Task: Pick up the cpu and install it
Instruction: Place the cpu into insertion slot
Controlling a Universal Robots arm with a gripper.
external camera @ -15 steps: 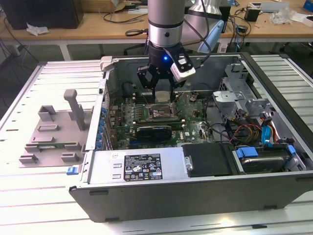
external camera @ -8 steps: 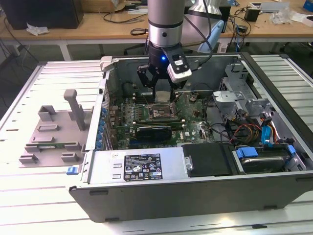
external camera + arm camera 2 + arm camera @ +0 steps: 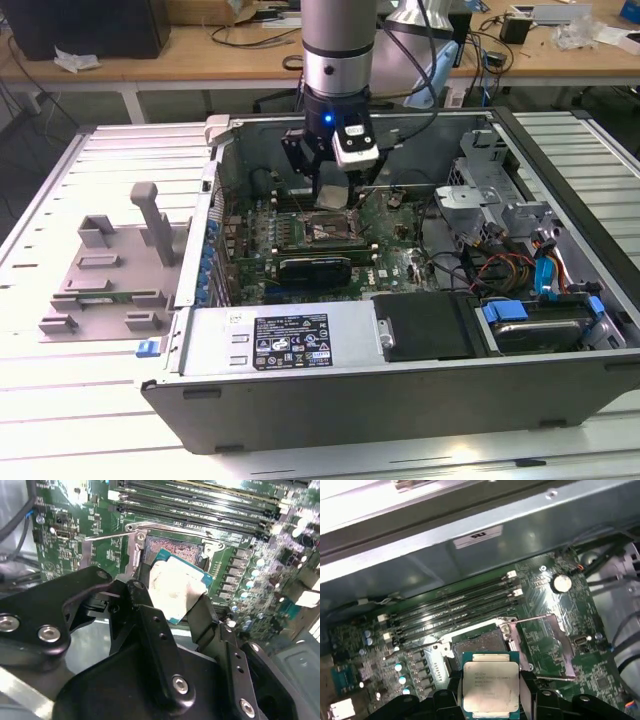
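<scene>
1. Where the exterior view's left begins, a grey tray (image 3: 100, 290) lies on the slatted table (image 3: 60, 420), well apart from the arm.
2. Computer case (image 3: 400, 400): lid off, at the middle of the exterior view, with a green board (image 3: 300, 250) lying flat inside.
3. Gripper (image 3: 330, 190): hangs inside the case, over the board. The jaws are drawn in to the chip's width and clamp the cpu (image 3: 491, 687). In both wrist views the black fingers (image 3: 454, 687) press two opposite edges of it.
4. Cpu, position: between the fingers, over the near edge of the socket (image 3: 480, 642). It is held clear above the socket.
5. Cpu, facing: the silvery metal top is turned away from the board and toward both wrist cameras. The chip lies roughly level with the board. It is square, so it has no long axis, and its edges run at a slant to the socket's frame.
6. Socket: its metal cover plate (image 3: 547, 645) is folded aside and the contact field is bare.
7. Memory slots (image 3: 455, 605): a row of long black slots just beyond the socket.
8. Drive bays (image 3: 520, 320): at the exterior view's right, with blue clips and bundled cables.
</scene>
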